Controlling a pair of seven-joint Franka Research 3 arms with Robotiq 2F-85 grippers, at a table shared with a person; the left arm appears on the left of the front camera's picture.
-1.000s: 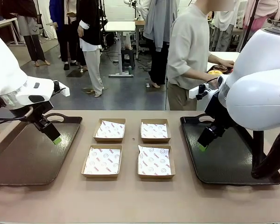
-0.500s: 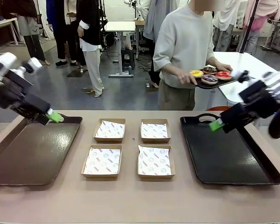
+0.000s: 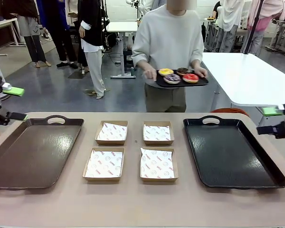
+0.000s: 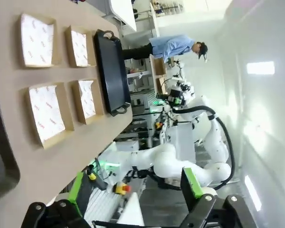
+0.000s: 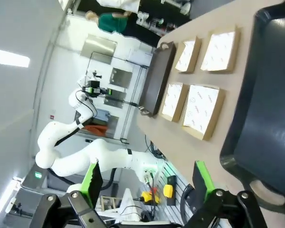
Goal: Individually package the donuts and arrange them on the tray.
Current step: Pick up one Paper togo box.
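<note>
The donuts [image 3: 180, 75] are found off the table [image 3: 133, 204] altogether: four of them are carried in two short rows on a small dark tray [image 3: 202, 83], which is held at waist height by a person [image 3: 168, 42] standing beyond the far edge. The long axis of that small tray is laid across the picture, roughly parallel to the table's far edge, with the yellow and chocolate rings behind and the purple and red ones in front. Directly below and nearer the robot, four paper-lined cardboard boxes [image 3: 111, 132] are set in a square, flanked by a brown serving tray [image 3: 19, 178] on the left and a black serving tray [image 3: 256, 183] on the right; nothing is seen in any of them. The left gripper [image 3: 12, 103] is moving up and outward at the far left edge of the table and the right gripper [image 3: 271, 120] at the far right, each with its jaws spread wide and nothing held between the green pads. The donuts are placed a little right of centre, so the right gripper is judged the nearer, though both are well apart from them; a reach up and across the boxes, or a hand-down by the person, would be called for.
</note>
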